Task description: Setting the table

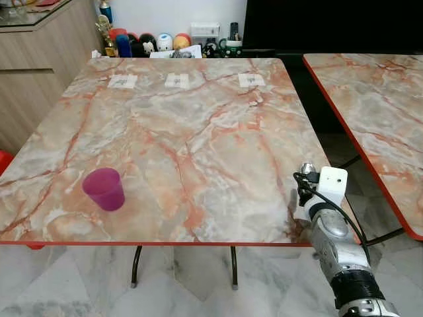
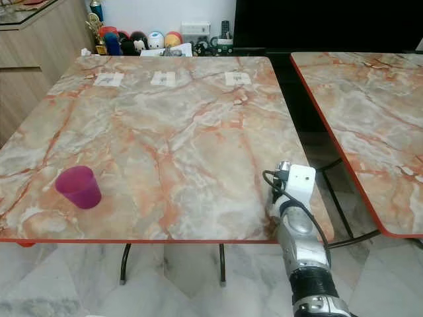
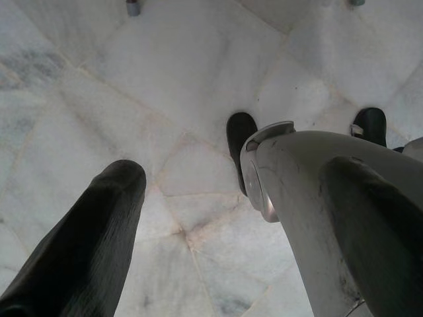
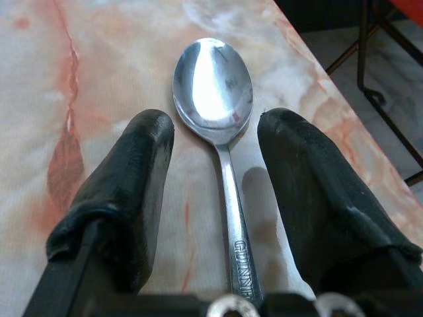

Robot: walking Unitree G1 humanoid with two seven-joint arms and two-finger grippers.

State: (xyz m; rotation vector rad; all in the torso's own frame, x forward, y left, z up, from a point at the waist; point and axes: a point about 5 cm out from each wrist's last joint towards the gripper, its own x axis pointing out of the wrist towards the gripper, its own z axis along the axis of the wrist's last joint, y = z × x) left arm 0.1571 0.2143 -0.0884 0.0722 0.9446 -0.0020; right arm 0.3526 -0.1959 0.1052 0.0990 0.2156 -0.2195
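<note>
Your right arm [image 1: 337, 241] comes up from the lower right of the head view and reaches over the near right corner of the marble table [image 1: 192, 132], the white wrist camera box [image 1: 332, 183] sitting just above the table's red edge. Look along the right gripper [image 4: 215, 135] in its wrist view: the two black fingers [image 4: 129, 191] are spread wide, released, and a steel spoon [image 4: 215, 92] lies flat on the marble between them. Its bowl is past the fingertips, toward the upper middle of that frame, and its handle runs back down the gap to the wrist, with stamped lettering near the bottom edge. Neither finger touches the spoon; there's marble showing on both sides of the handle.

Over at the lower left of the head view, a purple cup [image 1: 104, 189] stands upright near the table's front edge, well apart from your right arm. Three small white tags [image 1: 177, 80] sit in a row near the far edge. A second marble table [image 1: 377, 112] fills the right side of the frame.

Your left gripper [image 3: 192, 198] hangs over the pale tiled floor [image 3: 132, 99], fingers parted and empty, with the robot's black feet [image 3: 239, 142] below it.
</note>
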